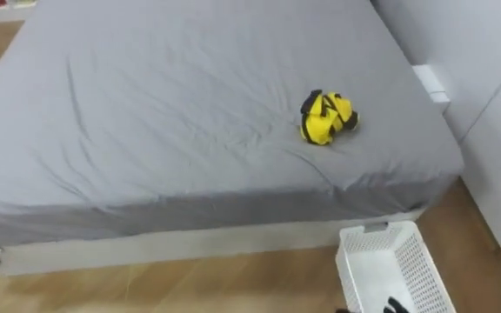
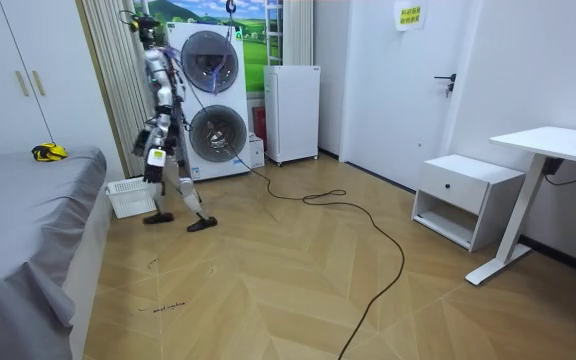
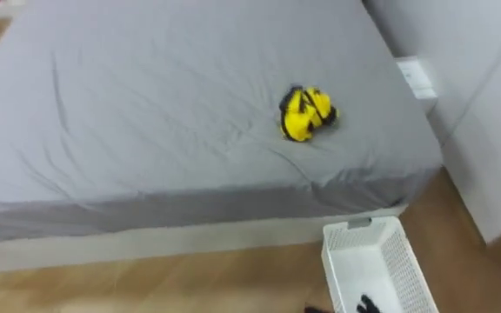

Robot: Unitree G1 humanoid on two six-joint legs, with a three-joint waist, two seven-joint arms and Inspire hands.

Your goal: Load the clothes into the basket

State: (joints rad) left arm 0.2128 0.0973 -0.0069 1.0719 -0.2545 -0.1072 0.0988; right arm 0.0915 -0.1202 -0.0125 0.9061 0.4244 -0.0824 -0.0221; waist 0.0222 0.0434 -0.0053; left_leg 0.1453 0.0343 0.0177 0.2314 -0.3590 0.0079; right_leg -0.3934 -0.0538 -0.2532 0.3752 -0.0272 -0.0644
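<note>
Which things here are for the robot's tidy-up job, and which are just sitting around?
For the job:
- the yellow and black clothes, bundled on the grey bed
- the white basket, on the floor beside the bed

Just sitting around:
- the stacked washing machines
- the white cabinet
- the bedside drawer unit
- the desk

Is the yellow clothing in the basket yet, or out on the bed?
Out: the yellow clothing lies bunched on the bed, apart from the white basket on the floor.

You've got a grey bed [image 1: 190, 104], two stacked washers [image 2: 213, 100], white cabinet [image 2: 291, 112] just beside them, nightstand [image 2: 465, 190] next to the table [image 2: 558, 140], wood floor [image 2: 218, 300].
</note>
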